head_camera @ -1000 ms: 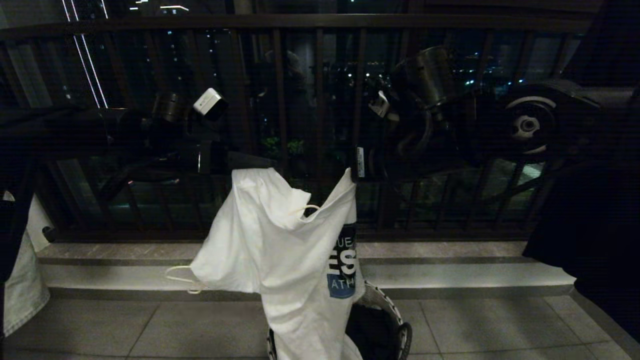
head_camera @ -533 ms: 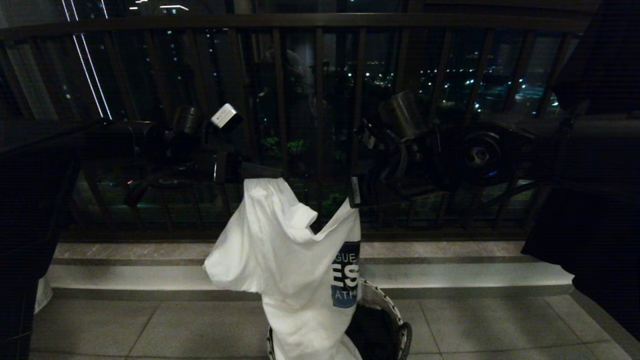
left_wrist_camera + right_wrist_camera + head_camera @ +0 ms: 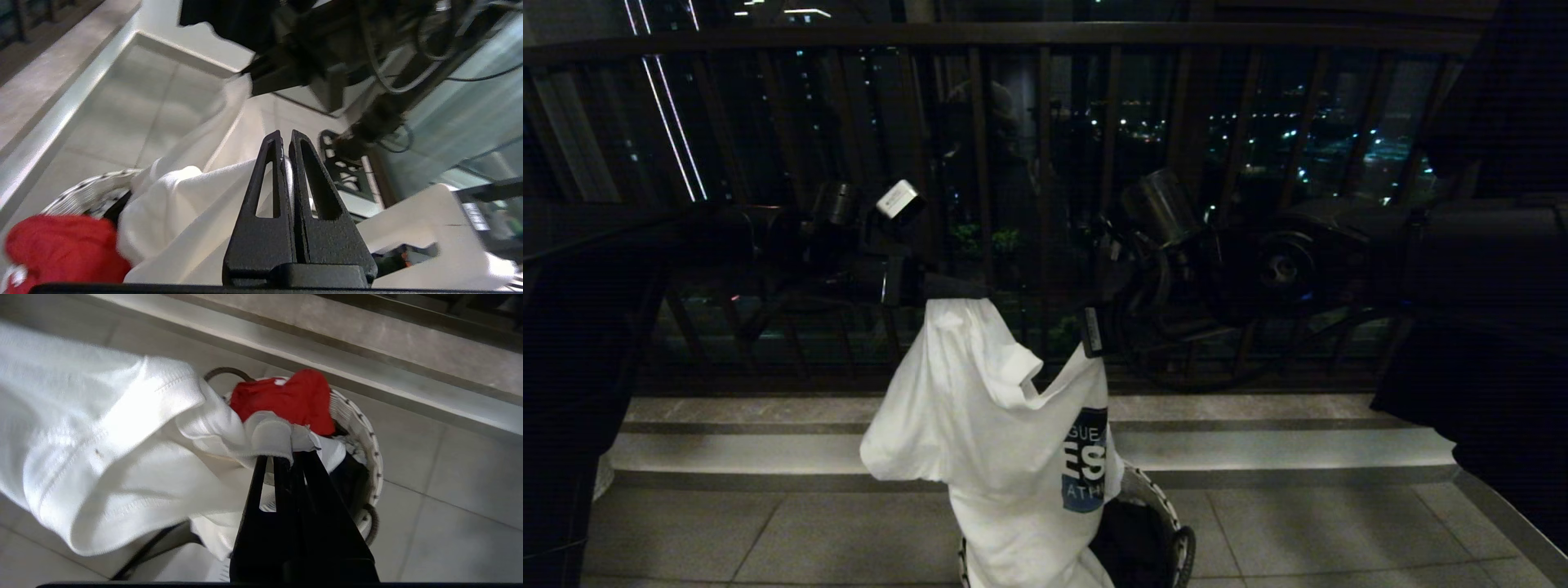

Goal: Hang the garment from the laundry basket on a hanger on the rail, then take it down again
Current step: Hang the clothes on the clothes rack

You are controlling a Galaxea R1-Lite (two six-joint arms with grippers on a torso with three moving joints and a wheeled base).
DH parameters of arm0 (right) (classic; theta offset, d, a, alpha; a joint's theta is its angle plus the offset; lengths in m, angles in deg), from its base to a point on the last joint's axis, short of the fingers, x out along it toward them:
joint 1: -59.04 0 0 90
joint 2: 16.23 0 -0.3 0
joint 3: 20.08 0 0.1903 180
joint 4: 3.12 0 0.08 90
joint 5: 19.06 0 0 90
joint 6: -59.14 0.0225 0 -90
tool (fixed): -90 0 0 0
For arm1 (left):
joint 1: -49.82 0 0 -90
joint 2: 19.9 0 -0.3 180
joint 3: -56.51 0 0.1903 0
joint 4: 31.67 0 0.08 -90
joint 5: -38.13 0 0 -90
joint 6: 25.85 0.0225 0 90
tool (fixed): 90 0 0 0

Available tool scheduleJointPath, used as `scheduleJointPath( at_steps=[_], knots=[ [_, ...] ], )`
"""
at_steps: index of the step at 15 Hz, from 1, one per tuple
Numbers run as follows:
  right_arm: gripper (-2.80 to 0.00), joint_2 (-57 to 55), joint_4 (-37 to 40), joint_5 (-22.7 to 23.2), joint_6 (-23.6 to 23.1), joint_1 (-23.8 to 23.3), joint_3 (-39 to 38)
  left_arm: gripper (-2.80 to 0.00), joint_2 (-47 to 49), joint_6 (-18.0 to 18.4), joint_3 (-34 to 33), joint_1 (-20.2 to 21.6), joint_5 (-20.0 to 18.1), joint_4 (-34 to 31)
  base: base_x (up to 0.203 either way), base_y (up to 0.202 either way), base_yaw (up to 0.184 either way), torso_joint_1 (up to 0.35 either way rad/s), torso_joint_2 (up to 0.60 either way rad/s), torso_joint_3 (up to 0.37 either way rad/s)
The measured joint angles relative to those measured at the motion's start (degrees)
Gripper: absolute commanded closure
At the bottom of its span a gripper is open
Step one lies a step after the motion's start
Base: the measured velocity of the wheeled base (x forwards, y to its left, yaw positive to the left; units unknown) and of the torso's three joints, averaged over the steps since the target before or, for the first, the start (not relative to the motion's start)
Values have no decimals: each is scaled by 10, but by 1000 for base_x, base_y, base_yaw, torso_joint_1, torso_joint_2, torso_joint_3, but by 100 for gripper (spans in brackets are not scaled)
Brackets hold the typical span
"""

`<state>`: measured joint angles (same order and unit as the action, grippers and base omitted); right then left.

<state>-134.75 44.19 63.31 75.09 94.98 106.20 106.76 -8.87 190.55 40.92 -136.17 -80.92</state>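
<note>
The garment [image 3: 996, 441], a white T-shirt with a dark blue chest print, hangs by its two shoulders between my grippers, in front of the balcony railing. My left gripper [image 3: 943, 287] is shut on one shoulder and my right gripper [image 3: 1092, 331] on the other. The shirt's hem drapes into the laundry basket [image 3: 1168, 510] on the floor below. In the left wrist view the left gripper [image 3: 285, 136] pinches white cloth [image 3: 184, 212]. In the right wrist view the right gripper [image 3: 286, 455] holds a bunched fold of the garment [image 3: 102, 449] over the basket [image 3: 367, 428]. The hanger and the rail are out of view.
A red garment [image 3: 294, 398] and dark clothes lie in the basket. A dark balcony railing [image 3: 1045, 163] and a raised stone kerb [image 3: 1258, 445] run behind. A dark garment [image 3: 1486, 408] hangs at the right, and another dark mass [image 3: 572, 367] fills the left edge.
Both grippers have sunk with the shirt and drawn slightly closer together. The white wire hanger that stuck out by the sleeve one second ago no longer shows.
</note>
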Motion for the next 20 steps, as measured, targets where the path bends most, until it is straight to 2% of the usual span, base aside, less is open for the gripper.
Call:
scheduleJointPath(
  at_steps=[2, 6, 7, 9, 11, 14, 15, 17, 20],
  knots=[
    [0, -9, 14, -8, -13, -1, -1, 0, 6, 7, 0, 0, 30, 0, 0, 0, 0, 0, 0, 0],
    [0, -44, 28, -23, -31, -1, -2, 0, 19, 13, -2, -19, 179, 5, 0, 0, 0, 0, 0, 0],
    [0, -52, 32, -23, -32, 0, -2, 0, 21, 21, -3, -23, 200, 5, 0, 0, 0, 0, 0, 0],
    [0, -67, 44, -23, -38, 2, -2, 0, 26, 41, -5, -24, 219, 3, 0, 0, 0, 0, 0, 0],
    [0, -78, 52, -33, -42, 5, -2, 0, 33, 67, -6, -26, 253, 2, 0, 0, 0, 0, 0, 0],
    [0, -84, 55, -42, -44, 10, -7, 0, 38, 73, -7, -26, 256, 1, 0, 0, 0, 0, 0, 0],
    [-280, -83, 56, -42, -45, 15, -15, 0, 38, 73, -7, -26, 256, 1, 0, 0, 0, 0, 0, 0],
    [-280, -75, 71, -42, -58, 25, -33, 0, 38, 78, -9, -26, 256, -4, 0, 0, 0, 0, 0, 0],
    [-280, -64, 155, -42, -73, 46, -43, 0, 39, 126, -11, -25, 256, -40, 0, 0, 0, 0, 0, 0]
  ],
)
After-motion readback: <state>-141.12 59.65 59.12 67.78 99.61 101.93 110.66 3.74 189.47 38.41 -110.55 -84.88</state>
